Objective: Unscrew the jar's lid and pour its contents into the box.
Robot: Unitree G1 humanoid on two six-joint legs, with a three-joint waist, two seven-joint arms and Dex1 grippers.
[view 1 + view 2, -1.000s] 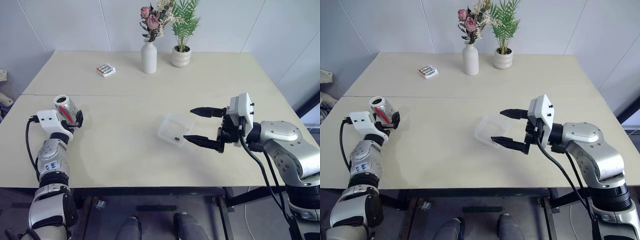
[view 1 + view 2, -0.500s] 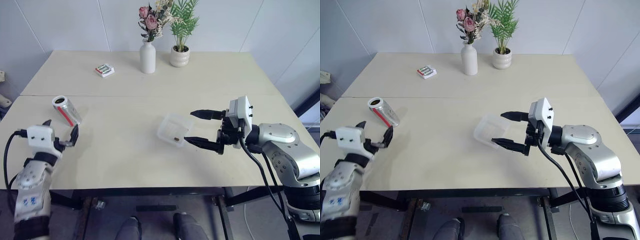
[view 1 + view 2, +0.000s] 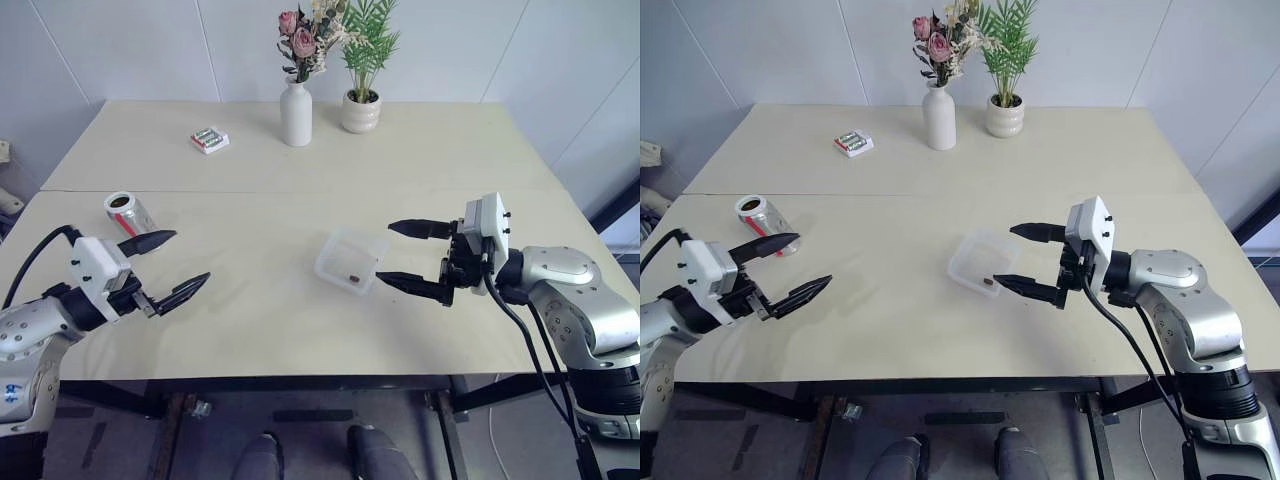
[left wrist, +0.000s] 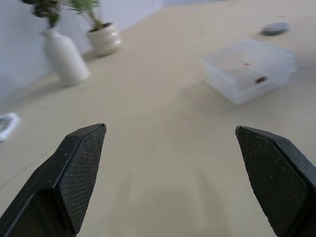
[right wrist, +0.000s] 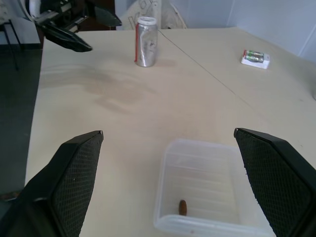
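silvery jar (image 3: 128, 212) released, left gripper (image 3: 165, 268) withdrawn

Pale beige table (image 3: 300, 300), crossed by a seam running side to side between its near and far halves. On the near half, toward the left edge, the jar (image 3: 129, 213), upright and open-topped, red stripe down its silvery side. Near the middle, the box (image 3: 350, 260), clear plastic, set askew, with one dark brown bit (image 5: 181, 207) on its floor. A small grey disc (image 4: 274, 28) lying flat to the right of the box. On the far half, a small red-green-white pack (image 3: 211, 139), a white vase (image 3: 297, 113) of dried flowers and, just beside it, a potted green plant (image 3: 362, 110).
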